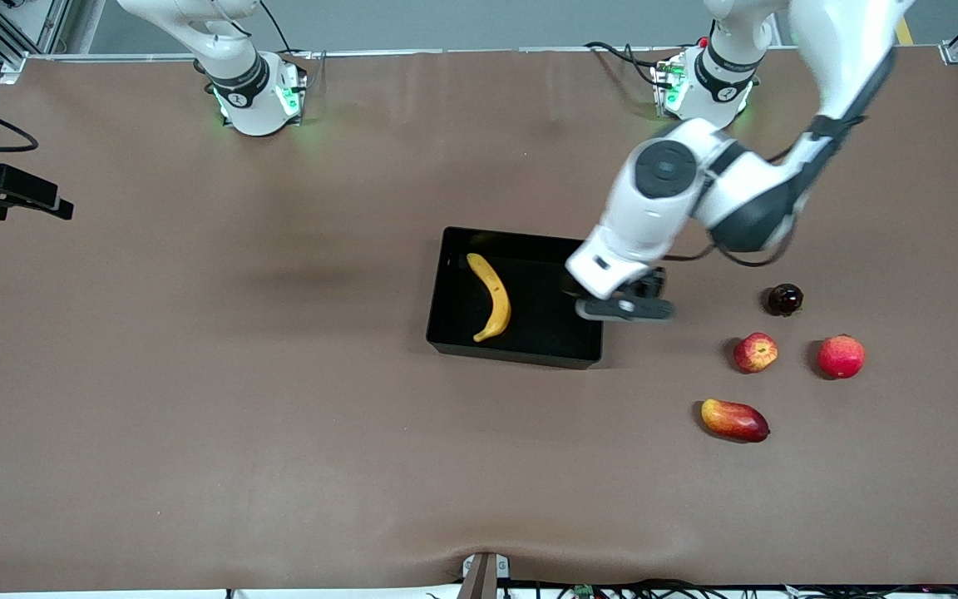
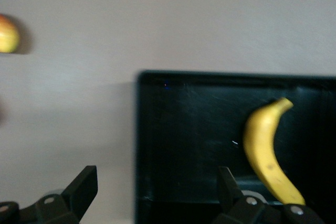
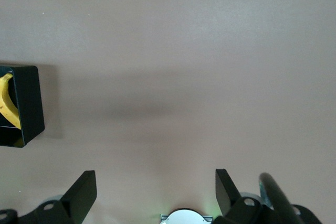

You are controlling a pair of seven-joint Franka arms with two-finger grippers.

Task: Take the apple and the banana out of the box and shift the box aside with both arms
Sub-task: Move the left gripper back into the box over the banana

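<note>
**Over the box wall, wide-open left gripper is risking a clip on the rim**

At mid-frame in the front view, the left gripper [image 1: 624, 308] is hanging with its fingers spread wide. It is straddling the wall of the box [image 1: 512, 354] at the left arm's end. The banana [image 1: 491, 297] is lying inside the box, well apart from that gripper. The apple [image 1: 755, 352] is already sitting on the table outside the box, beside a pink-red fruit [image 1: 841, 356]. The right gripper [image 3: 155, 182], also spread wide, is waiting high over bare table near its own base. A straight descent is likely to land a finger on the rim and tip or shove the box. A grasp near the banana's tip is liable to let it swing and slip.
</note>
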